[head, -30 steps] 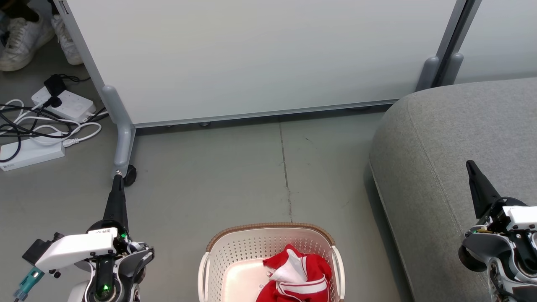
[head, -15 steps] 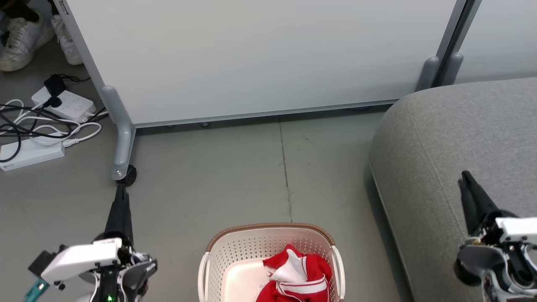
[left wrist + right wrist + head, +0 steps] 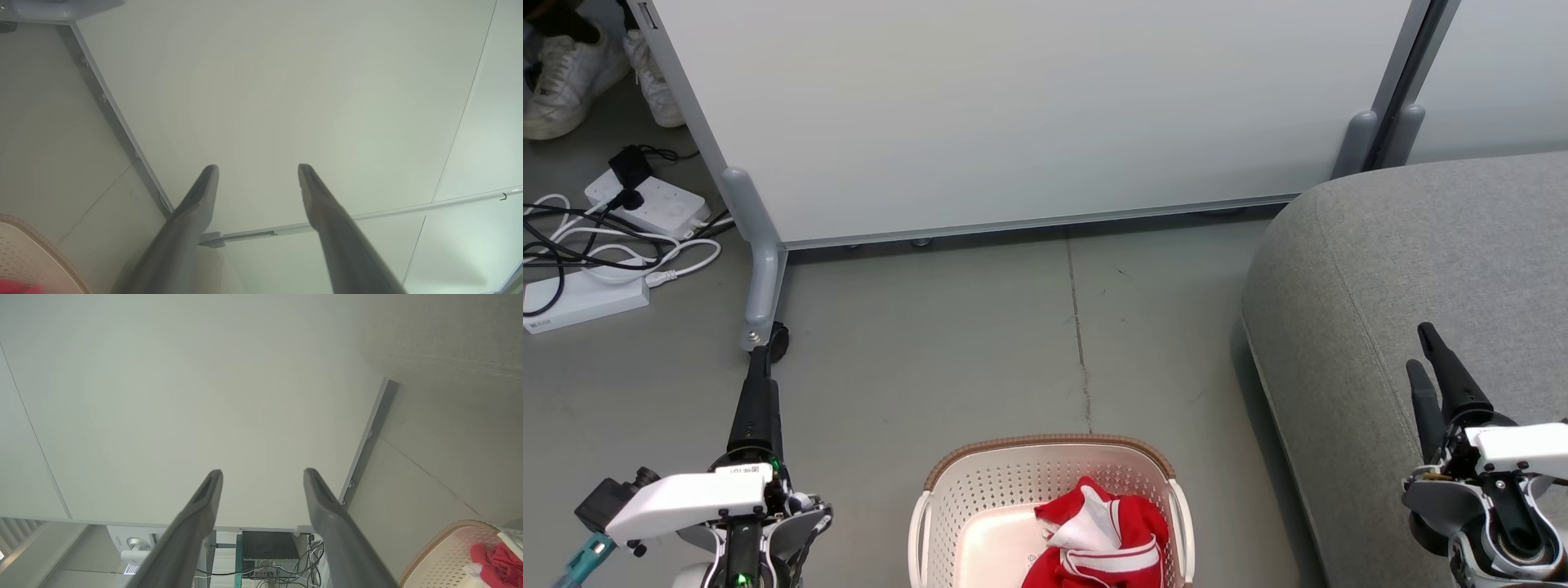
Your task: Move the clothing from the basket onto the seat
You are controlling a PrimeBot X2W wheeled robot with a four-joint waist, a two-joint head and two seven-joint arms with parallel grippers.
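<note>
1. Claw state. My left claw [image 3: 257,167] is spread wide with nothing between its fingers. It hangs above the floor [image 3: 980,343], to the left of the basket [image 3: 1045,445]. My right claw [image 3: 262,473] is equally wide and empty, and it sits over the near edge of the seat [image 3: 1421,245].

2. Location of the load. The clothing [image 3: 1103,531] lies crumpled in the right half of the basket: red fabric with white stripes and a pale fold turned up on top. The basket's left half is bare. The bottom edge of the head view cuts off the lower part of the heap, so I cannot tell how many garments it holds.

3. Expected handling. I judge the fabric to be light, limp and not fragile. It will not keep its shape and should drape and trail once lifted.

4. Where to grip. Pinch the raised, bunched ridge at the top of the heap, not a flat layer. A thick fold gives the fingers something to bite on.

5. Caution. The hanging tail may catch the rim and drag the light basket along, so lift it well clear before crossing to the seat.
</note>
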